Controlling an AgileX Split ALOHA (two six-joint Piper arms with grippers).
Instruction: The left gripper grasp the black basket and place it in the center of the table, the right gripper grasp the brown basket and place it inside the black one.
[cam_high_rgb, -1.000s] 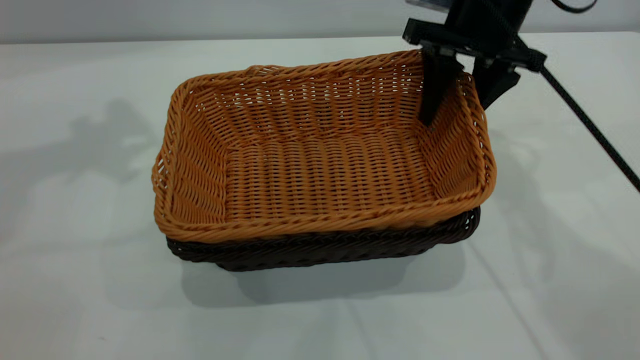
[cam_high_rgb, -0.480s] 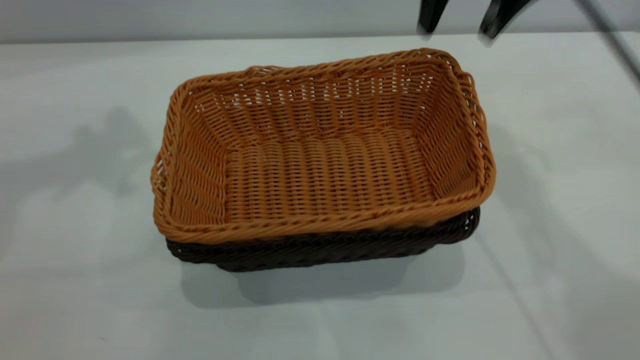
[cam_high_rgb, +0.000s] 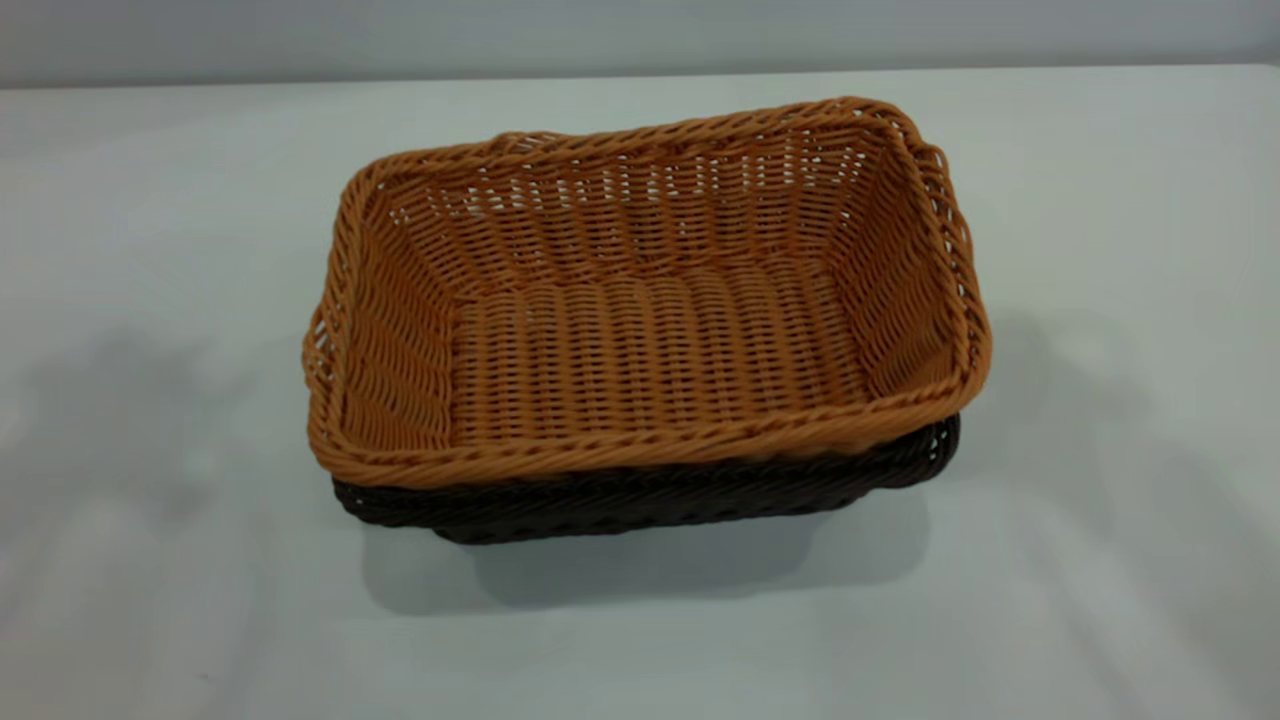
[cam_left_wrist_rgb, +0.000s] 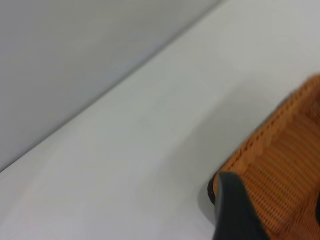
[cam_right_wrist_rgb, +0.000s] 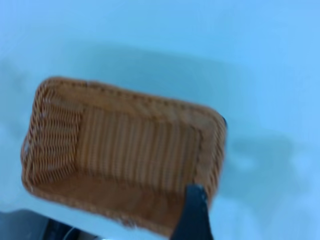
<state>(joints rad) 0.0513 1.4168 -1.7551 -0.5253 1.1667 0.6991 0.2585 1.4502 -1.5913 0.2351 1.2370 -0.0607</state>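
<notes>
Brown basket (cam_high_rgb: 650, 330): sitting nested inside the black basket, its braided rim riding above the dark rim, its woven floor lying bare.
Black basket (cam_high_rgb: 640, 500): resting near the middle of the table, showing only as a dark band under the brown basket's near and right edges.
Table (cam_high_rgb: 150, 200): carrying the stacked pair and their shadow on its white-grey top.
Left gripper (cam_left_wrist_rgb: 235, 210): showing in the left wrist view only as one dark finger hanging over a corner of the baskets; whether its fingers are apart or together cannot be told.
Right gripper (cam_right_wrist_rgb: 195, 212): looking down on the baskets from above in the right wrist view, one dark finger showing; its spread cannot be told.
</notes>
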